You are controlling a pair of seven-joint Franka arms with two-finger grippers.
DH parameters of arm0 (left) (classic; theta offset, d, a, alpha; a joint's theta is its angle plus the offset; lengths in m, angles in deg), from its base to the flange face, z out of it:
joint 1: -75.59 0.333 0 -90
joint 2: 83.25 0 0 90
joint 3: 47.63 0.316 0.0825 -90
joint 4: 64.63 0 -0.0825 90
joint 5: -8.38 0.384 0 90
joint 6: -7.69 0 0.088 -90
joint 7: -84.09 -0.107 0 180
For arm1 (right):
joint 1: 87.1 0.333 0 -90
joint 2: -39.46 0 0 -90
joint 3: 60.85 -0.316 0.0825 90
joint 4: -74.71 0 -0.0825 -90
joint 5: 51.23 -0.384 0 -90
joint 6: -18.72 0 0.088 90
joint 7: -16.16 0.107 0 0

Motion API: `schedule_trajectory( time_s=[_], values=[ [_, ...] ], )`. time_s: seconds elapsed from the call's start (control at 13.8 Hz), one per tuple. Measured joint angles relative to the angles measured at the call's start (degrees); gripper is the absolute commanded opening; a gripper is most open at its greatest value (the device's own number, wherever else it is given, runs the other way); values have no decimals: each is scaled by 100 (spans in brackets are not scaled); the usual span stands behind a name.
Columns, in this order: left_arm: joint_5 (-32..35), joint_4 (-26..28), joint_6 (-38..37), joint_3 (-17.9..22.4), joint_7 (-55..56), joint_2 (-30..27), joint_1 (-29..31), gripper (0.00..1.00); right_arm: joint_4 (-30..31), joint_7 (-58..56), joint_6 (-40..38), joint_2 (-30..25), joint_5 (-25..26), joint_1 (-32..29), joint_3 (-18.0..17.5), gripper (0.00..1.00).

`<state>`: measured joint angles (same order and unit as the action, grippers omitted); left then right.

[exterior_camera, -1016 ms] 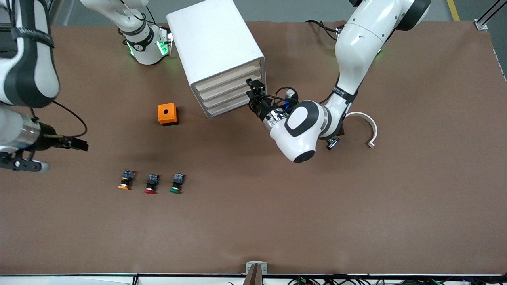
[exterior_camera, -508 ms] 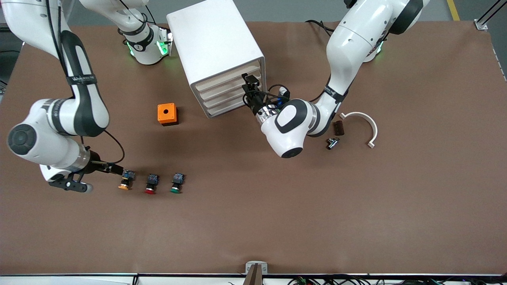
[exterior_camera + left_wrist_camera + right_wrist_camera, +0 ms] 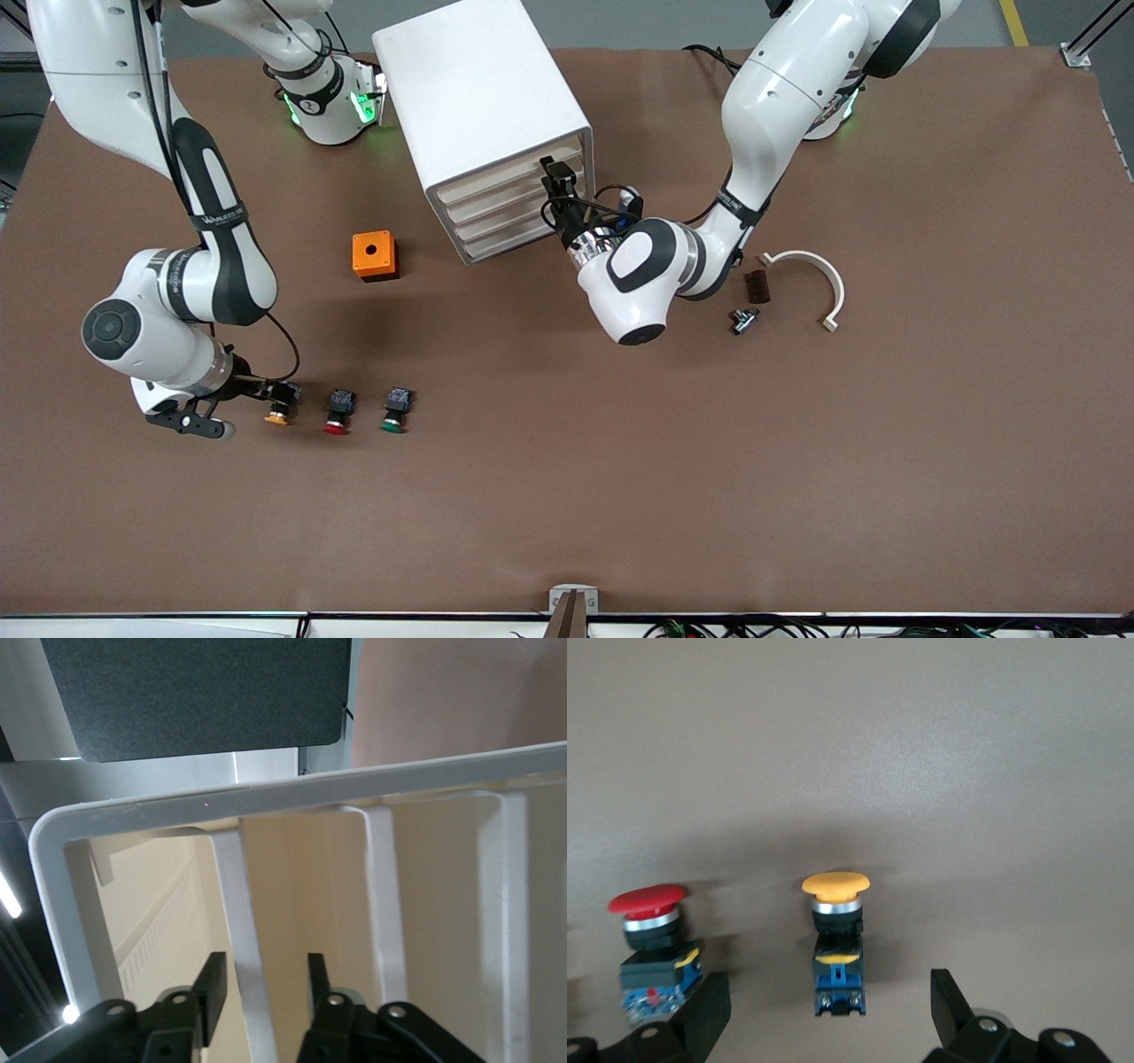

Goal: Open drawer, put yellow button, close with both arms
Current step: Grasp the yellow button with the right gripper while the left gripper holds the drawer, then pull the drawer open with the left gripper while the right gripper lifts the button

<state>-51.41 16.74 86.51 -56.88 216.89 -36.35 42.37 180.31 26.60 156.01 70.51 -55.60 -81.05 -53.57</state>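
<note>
Both arms have closed in over the last second: your right arm [image 3: 177, 292] has swung down across the bench [image 3: 620, 496], its right pincer [image 3: 824, 1019] now spread apart above the yellow button [image 3: 280, 406], ready to grip. Your left pincer [image 3: 261, 988] has crept up the cabinet [image 3: 483, 115], fingers apart astride the drawer [image 3: 509, 174] front, not yet clamped.

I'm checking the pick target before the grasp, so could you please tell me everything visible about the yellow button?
The yellow button is a small push-button switch: round yellow-orange cap, silver collar, black body, blue base. It lies on its side on the brown table, first in a row beside the red button. The open right tool hovers above it; no contact is visible.
</note>
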Motion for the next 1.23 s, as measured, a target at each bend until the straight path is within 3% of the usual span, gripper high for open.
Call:
schedule_trajectory(
  time_s=[0.44, 0.51, 0.73, 0.87, 0.94, 1.23],
  values=[
    [0, 22, 0, -88, 2, 5, -71, 29, 3, 152, 178, 331, -1, 0, -4, 94],
    [0, 30, 0, -89, 2, 14, -76, 26, 3, 154, 189, 372, -1, 0, -4, 85],
    [-2, 35, -5, -93, 1, 61, -86, 21, 3, 162, 196, 434, -2, 0, -5, 34],
    [-32, 34, -24, -105, -38, 74, -101, 15, 3, 188, 191, 435, -4, 1, -10, 12],
    [-33, 34, -24, -107, -68, 75, -109, 12, 3, 207, 190, 435, -6, 3, -14, 4],
    [-50, 33, -44, -111, -64, 76, -110, 9, -23, 240, 67, 427, -9, 13, -20, 0]
  ],
)
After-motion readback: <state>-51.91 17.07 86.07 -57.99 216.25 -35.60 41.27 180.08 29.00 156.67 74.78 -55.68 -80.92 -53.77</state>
